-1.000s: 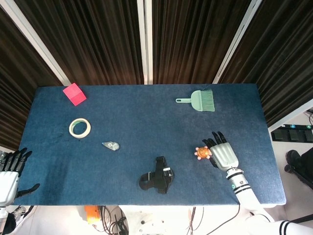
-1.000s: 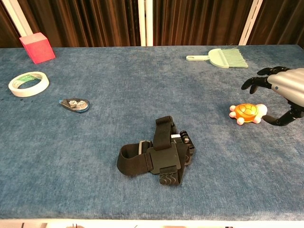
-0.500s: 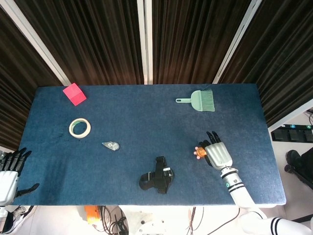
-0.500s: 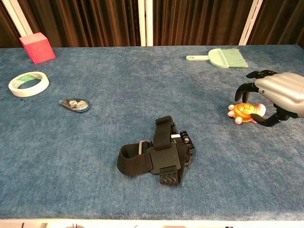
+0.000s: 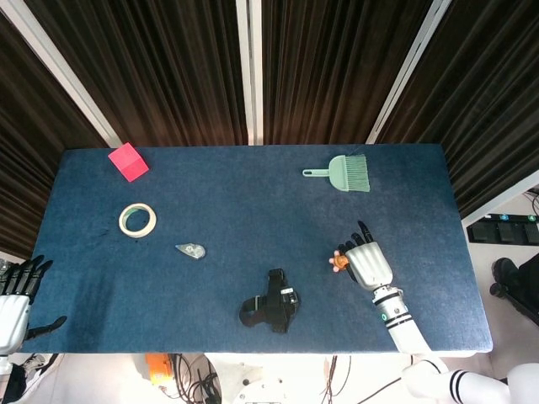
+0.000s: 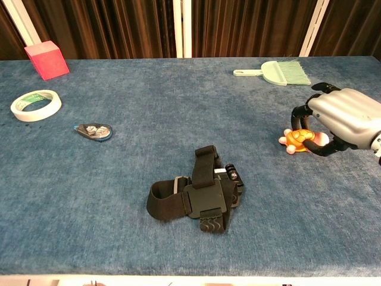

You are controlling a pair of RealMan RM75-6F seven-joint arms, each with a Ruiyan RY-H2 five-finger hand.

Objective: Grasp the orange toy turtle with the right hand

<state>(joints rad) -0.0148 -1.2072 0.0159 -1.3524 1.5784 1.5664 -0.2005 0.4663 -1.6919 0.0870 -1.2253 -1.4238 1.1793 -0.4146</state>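
The orange toy turtle [image 5: 338, 262] [image 6: 297, 139] lies on the blue table near its right front part. My right hand [image 5: 368, 264] [image 6: 342, 119] covers the turtle's right side. Its fingers curl over the shell from the far side, and the thumb hooks in from the near side, so the hand grips the turtle. Only the turtle's left half shows past the fingers. My left hand [image 5: 15, 299] hangs off the table's front left corner with its fingers spread and nothing in it.
A black strap mount [image 5: 269, 310] [image 6: 199, 199] lies left of the turtle at the front middle. A green brush [image 5: 345, 172] [image 6: 280, 72] sits behind the right hand. Further left are a small grey fob [image 5: 192, 250], a tape roll [image 5: 137, 220] and a red cube [image 5: 128, 162].
My right hand moved left onto the turtle and its fingers closed around it. The turtle slid a little to the left with the hand. The left hand stayed still.
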